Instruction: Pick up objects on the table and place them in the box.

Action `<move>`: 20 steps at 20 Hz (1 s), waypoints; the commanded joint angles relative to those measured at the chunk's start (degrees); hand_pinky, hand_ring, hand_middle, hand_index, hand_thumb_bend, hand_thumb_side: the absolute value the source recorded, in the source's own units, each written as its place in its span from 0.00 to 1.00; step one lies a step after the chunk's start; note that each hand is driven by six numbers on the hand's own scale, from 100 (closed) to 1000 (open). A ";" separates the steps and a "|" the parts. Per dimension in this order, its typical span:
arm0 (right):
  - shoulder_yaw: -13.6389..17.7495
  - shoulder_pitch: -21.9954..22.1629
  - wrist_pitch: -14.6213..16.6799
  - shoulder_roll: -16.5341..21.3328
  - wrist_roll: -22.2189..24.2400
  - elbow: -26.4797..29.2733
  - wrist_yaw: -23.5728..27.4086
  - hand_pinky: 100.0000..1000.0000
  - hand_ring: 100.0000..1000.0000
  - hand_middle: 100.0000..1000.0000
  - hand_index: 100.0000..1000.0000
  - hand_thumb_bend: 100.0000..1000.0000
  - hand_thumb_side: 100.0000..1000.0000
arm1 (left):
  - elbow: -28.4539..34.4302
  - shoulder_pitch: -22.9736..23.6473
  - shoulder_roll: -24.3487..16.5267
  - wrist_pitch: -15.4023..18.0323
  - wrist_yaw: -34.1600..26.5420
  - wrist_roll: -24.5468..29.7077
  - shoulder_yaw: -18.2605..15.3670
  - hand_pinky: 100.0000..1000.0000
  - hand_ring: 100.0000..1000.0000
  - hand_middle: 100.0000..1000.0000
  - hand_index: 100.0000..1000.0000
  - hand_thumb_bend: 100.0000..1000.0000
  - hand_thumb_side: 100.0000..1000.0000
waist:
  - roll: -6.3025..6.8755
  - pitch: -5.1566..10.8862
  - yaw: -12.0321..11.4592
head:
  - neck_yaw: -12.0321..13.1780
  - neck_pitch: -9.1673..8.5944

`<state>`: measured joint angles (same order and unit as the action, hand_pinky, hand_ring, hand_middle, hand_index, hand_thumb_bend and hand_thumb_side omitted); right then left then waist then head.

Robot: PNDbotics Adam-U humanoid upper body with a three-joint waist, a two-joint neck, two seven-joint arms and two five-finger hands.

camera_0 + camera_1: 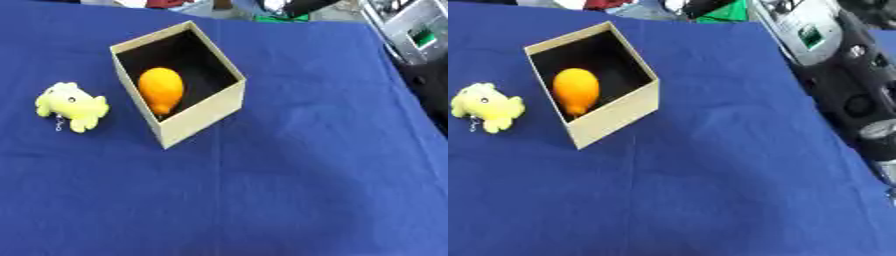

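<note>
Yellow plush toy [73,105], a small metal chain trailing from it, lies alone on the blue-covered tabletop [306,175] just left of the open cardboard box [203,113], apart from its wall. Inside the box, an orange fruit-shaped object [161,90] already rests against the dark lining, toward the near-left side. Only part of one of the robot's hands appears, at the top edge of both eye views, so whether its fingers are spread or curled cannot be told; only a black and silver arm section [859,107] shows along the right edge. By the look of things, one item is boxed and the plush is next: a hand, likely the left, would need to reach in, close around the soft body, lift it over the box's left wall and release it beside the orange object.
</note>
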<state>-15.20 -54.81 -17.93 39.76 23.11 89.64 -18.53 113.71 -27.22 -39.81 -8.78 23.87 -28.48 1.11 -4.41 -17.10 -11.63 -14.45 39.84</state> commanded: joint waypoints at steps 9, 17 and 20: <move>-2.59 -3.28 0.19 -4.63 3.68 1.23 1.29 0.83 0.83 0.66 0.83 0.00 0.31 | 0.88 -1.10 -1.29 0.17 -0.41 -0.08 -0.83 0.54 0.82 0.69 0.78 0.51 1.00 | 0.45 1.04 -0.26 | -1.17 0.20; -4.68 -3.76 0.44 -7.80 5.85 0.78 0.46 0.82 0.83 0.66 0.83 0.00 0.35 | 0.88 -1.15 -1.13 0.12 -0.47 -0.21 -0.85 0.54 0.82 0.69 0.78 0.51 1.00 | 0.33 0.93 -0.39 | -1.34 0.22; -5.39 -3.95 0.52 -9.28 6.16 0.64 -0.38 0.82 0.83 0.66 0.83 0.00 0.35 | 0.88 -1.14 -1.12 0.10 -0.48 -0.37 -0.90 0.54 0.82 0.69 0.78 0.51 1.00 | 0.38 0.86 -0.37 | -1.61 0.23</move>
<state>-20.82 -57.50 -17.51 30.30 29.00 89.79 -18.36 113.71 -27.68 -39.80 -8.75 23.70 -28.58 1.11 -4.41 -17.16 -11.97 -15.81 39.84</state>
